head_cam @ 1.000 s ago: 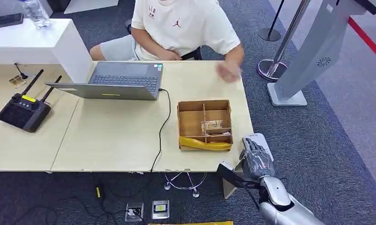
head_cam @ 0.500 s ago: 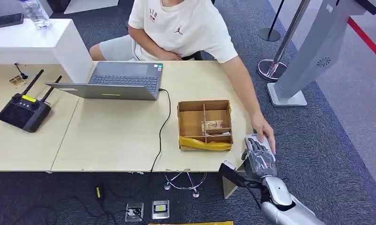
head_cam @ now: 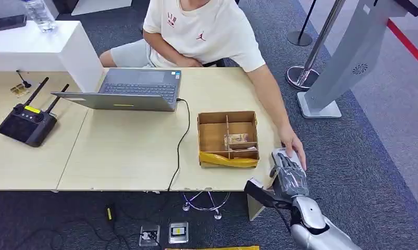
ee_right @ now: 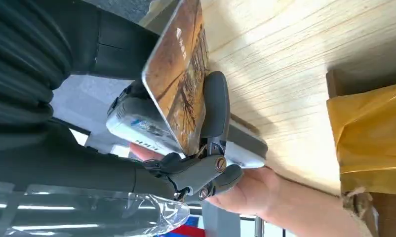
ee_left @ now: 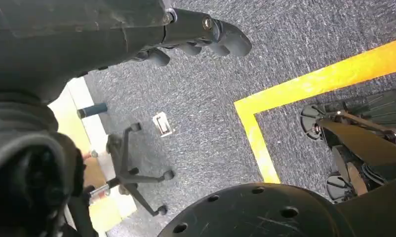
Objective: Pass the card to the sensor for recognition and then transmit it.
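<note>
Person's hand [head_cam: 294, 147] moved to sensor [ee_right: 137, 126]; right hand [head_cam: 289, 177] holds card [ee_right: 178, 74]

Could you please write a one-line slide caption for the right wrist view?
Right hand holds the card over the sensor while a person's hand reaches in.

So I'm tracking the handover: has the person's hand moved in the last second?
Yes. The person's hand went from the table's far edge, past the cardboard box, to the robot's right hand.
</note>
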Robot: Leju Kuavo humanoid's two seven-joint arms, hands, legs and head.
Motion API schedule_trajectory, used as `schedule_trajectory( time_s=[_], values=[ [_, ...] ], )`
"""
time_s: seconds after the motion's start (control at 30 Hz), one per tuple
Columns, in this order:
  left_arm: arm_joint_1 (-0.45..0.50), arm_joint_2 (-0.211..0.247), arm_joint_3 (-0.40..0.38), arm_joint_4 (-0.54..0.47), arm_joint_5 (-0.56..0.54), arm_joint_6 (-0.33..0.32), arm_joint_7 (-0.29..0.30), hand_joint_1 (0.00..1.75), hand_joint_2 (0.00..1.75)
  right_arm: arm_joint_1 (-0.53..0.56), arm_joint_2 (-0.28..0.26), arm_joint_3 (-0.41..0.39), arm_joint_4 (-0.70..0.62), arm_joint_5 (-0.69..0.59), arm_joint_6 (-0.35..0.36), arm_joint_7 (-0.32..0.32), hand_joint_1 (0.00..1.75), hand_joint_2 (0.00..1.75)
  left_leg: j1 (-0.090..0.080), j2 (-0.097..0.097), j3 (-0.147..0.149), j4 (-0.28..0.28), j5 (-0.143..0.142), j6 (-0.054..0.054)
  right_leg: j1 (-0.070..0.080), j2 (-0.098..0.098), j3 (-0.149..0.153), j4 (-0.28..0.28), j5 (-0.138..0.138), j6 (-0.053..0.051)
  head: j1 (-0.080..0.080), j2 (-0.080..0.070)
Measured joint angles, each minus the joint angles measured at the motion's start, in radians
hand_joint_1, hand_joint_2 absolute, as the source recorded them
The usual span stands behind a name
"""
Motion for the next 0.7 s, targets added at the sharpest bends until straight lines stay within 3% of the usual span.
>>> schedule_trajectory(
  time_s=[0.3, 0.7],
  values=[
    [0.000, 0.000, 0.000, 0.000, 0.003, 0.000, -0.010, 0.00, 0.00, -0.003, -0.003, -0.024, -0.008, 0.057, -0.049, 0.011, 1.75, 1.75, 0.000, 0.000, 0.000, 0.000, 0.000, 0.000, 0.000, 0.000, 0.000, 0.000, 0.000, 0.000, 0.000, 0.000],
    [0.001, -0.005, 0.024, 0.000, -0.014, 0.000, -0.021, 0.00, 0.00, -0.054, -0.077, -0.111, -0.209, 0.159, -0.055, 0.088, 1.75, 1.75, 0.000, 0.000, 0.000, 0.000, 0.000, 0.000, 0.000, 0.000, 0.000, 0.000, 0.000, 0.000, 0.000, 0.000]
  ],
)
